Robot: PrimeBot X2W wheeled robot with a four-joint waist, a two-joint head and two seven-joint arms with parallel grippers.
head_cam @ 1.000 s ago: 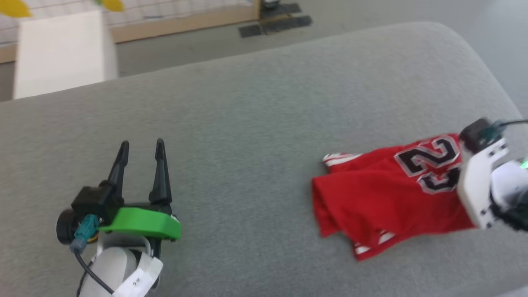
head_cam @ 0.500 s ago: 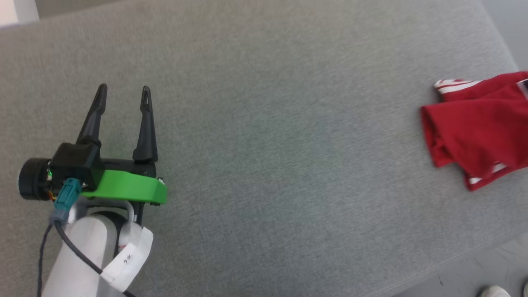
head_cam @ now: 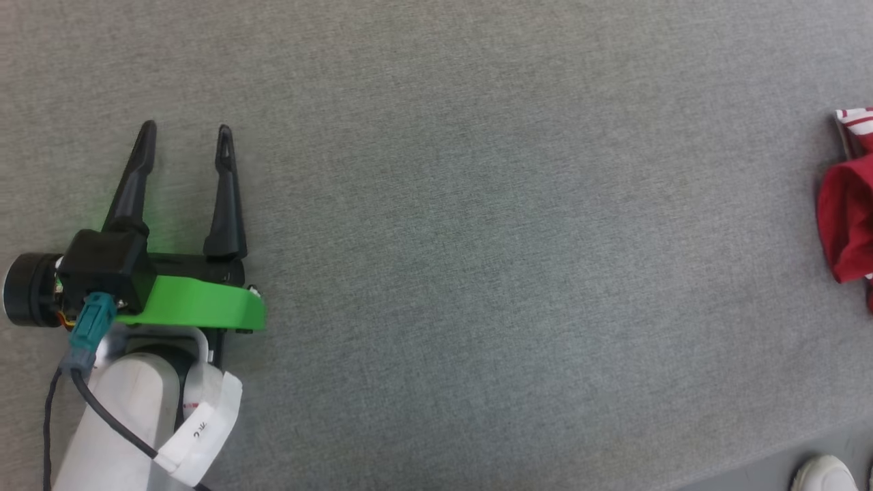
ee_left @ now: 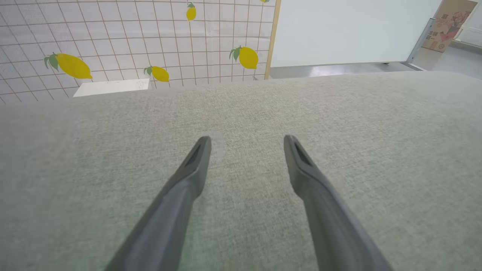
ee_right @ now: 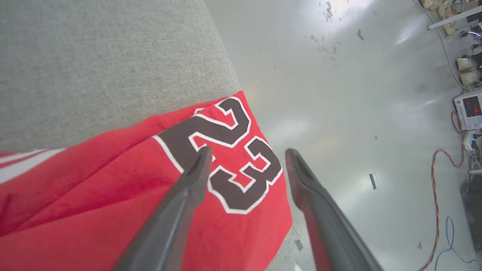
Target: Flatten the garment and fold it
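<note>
The robot's head has tipped down and its right claw has dragged the cloth toward the desk's edge, so the garment (head_cam: 846, 218) now sits cut off at the 3 o'clock edge of the head view, a rumpled red heap with striped trim. It lies at the end of the grey fabric-covered desk (head_cam: 477, 239), its number print (ee_right: 226, 131) right at the desk's edge above the shiny floor (ee_right: 339, 94). The right claw (ee_right: 248, 149) hovers over that print, fingers spread wide and gripping nothing. The left claw (head_cam: 185, 128), at 8 o'clock in the head view, is just as wide and empty, well apart from the cloth. I'd say flattening has barely begun. Next, the garment needs pulling back toward mid-desk and spreading out, probably with both claws. Its nearness to the edge is the risk. A lemon-patterned screen (ee_left: 113, 37) stands beyond the desk, and someone's shoe (head_cam: 822, 474) shows at 5 o'clock.
</note>
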